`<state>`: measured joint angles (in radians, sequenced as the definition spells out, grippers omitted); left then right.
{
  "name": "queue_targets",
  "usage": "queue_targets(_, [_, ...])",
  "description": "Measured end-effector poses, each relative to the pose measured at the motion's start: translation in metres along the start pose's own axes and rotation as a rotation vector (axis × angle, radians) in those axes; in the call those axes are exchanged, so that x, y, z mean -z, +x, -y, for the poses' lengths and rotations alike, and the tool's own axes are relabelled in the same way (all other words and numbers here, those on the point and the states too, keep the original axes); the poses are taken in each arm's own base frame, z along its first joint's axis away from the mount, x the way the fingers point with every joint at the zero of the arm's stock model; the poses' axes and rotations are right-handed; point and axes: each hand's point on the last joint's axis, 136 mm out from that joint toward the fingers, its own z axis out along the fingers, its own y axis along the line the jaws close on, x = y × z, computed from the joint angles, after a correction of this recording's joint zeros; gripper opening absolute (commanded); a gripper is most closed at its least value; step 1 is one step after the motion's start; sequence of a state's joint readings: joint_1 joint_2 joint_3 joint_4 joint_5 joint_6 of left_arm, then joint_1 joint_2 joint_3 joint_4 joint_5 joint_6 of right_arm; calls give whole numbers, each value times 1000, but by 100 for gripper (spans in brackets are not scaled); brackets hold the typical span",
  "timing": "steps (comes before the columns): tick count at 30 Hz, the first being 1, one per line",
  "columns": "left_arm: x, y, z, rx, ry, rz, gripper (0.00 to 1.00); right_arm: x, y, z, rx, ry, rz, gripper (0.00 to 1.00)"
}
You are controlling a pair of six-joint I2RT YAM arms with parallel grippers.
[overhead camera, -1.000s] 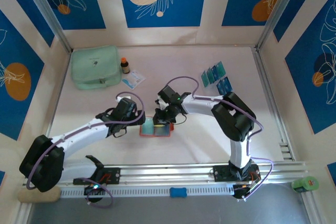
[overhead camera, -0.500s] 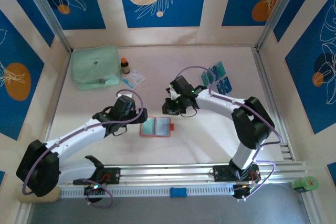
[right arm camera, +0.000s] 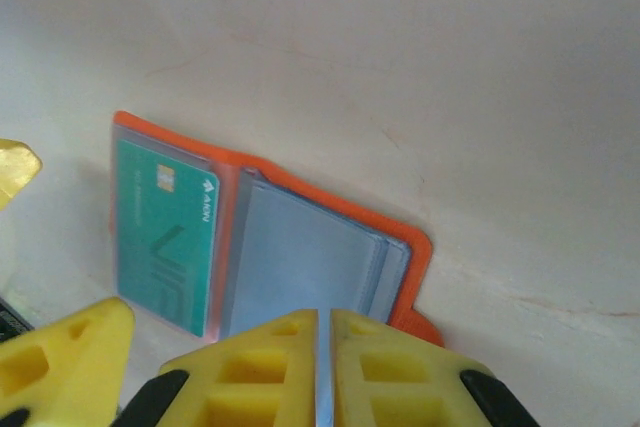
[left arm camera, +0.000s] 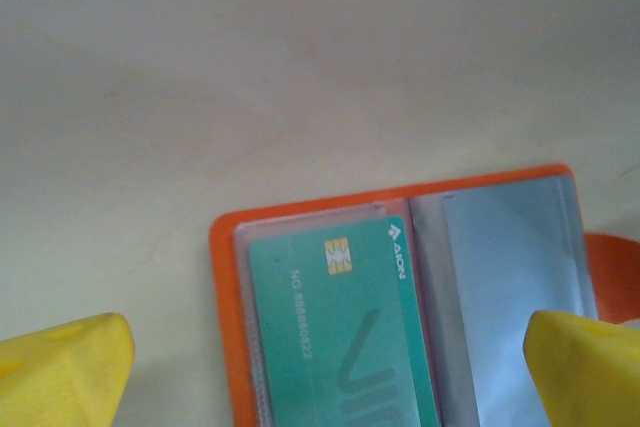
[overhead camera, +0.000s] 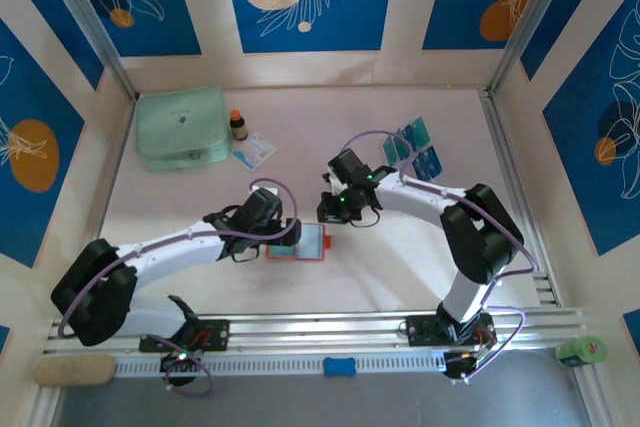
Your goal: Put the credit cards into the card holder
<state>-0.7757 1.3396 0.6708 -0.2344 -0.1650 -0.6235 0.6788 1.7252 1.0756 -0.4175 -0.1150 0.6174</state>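
**Mara:** Where's the card holder (overhead camera: 310, 243)?

**Jon:** Lying open on the surface (overhead camera: 380, 272), midway between the two arms, pockets facing up. A teal card (left arm camera: 340, 332) is tucked into the pocket on the left arm's side. The other pocket looks pale and empty to me.

**Mara:** Why is the left arm (overhead camera: 170, 247) parked right over it?

**Jon:** Its jaws are spread as wide as they go, with a yellow fingertip (left arm camera: 60, 367) off each side of the holder, and they're gripping nothing. My guess is it's there to press the wallet flat so the flaps don't fold shut.

**Mara:** And the right arm (overhead camera: 420, 197)?

**Jon:** Its jaws are pressed closed, just past the holder's far right edge, and I can't see anything pinched between them.

**Mara:** So there are more to fetch?

**Jon:** Yes. The remaining credit cards (overhead camera: 412, 145) stand fanned out by the far right rail, well apart from the holder. They're thin and standing upright in a rack, so I'd expect catching an edge to be fiddly.
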Motion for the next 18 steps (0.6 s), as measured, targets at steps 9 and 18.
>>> queue_targets(9, [-5, 4, 5, -16, 5, -9, 100, -24, 11, 8, -6, 33, -64, 6])
queue_targets(18, [-13, 8, 4, -20, -5, -24, 100, -28, 6, 6, -5, 30, -63, 5])
